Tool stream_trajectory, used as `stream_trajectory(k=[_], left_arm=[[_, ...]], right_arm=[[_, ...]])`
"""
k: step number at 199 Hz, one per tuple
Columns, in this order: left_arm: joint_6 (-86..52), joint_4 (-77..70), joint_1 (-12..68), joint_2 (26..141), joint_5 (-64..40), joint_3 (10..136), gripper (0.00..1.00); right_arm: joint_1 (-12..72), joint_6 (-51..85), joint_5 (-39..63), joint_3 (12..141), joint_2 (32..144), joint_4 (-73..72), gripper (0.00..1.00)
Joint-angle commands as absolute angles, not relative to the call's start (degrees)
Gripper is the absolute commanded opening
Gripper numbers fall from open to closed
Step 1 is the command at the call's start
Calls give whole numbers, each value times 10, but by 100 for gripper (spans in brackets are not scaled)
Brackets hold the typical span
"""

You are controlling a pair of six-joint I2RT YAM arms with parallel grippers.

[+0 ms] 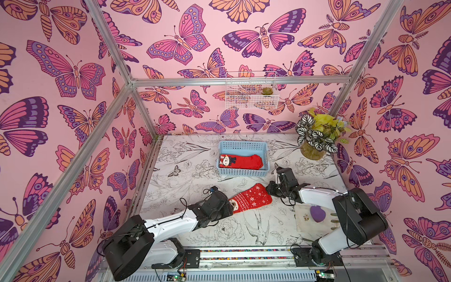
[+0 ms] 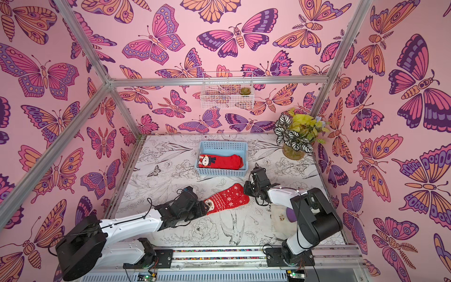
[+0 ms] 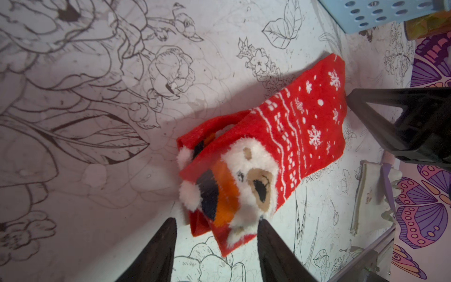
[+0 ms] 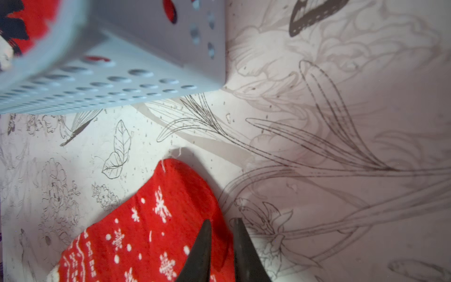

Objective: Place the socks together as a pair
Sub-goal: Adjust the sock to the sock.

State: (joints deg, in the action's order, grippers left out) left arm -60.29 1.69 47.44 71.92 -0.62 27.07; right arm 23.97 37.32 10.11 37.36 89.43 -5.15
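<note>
Two red snowflake socks (image 1: 253, 198) lie stacked, one atop the other, in the middle of the table (image 1: 195, 175). Their bear-face cuffs point toward the left arm and their toes toward the right arm. We see the left gripper (image 3: 216, 221) with its jaws spread wide, one on either side of the cuffs. The right gripper (image 4: 222, 221) sits at the toe edge, its jaws nearly together with red fabric showing in the narrow gap; we cannot tell whether it pinches. Farther back, apart from the stack, a blue basket (image 1: 244, 146) holds a plain red sock (image 1: 246, 161) with a doll-face cuff.
</note>
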Motion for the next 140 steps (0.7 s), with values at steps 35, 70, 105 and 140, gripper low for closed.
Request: stream_trajectory(k=[35,70,105,140], left_arm=[[-607,9,478,751,-2,280,53],[-607,7,478,748,6,279,53],[-607,4,478,750,5,282,53],[-614,-21,477,751,6,273,53]], right_arm=[[237,380,119,374,897,-71,17],[238,382,115,372,896,-64,20],[238,382,93,370,897,-49,25],[238,389,106,367,914,-56,24]])
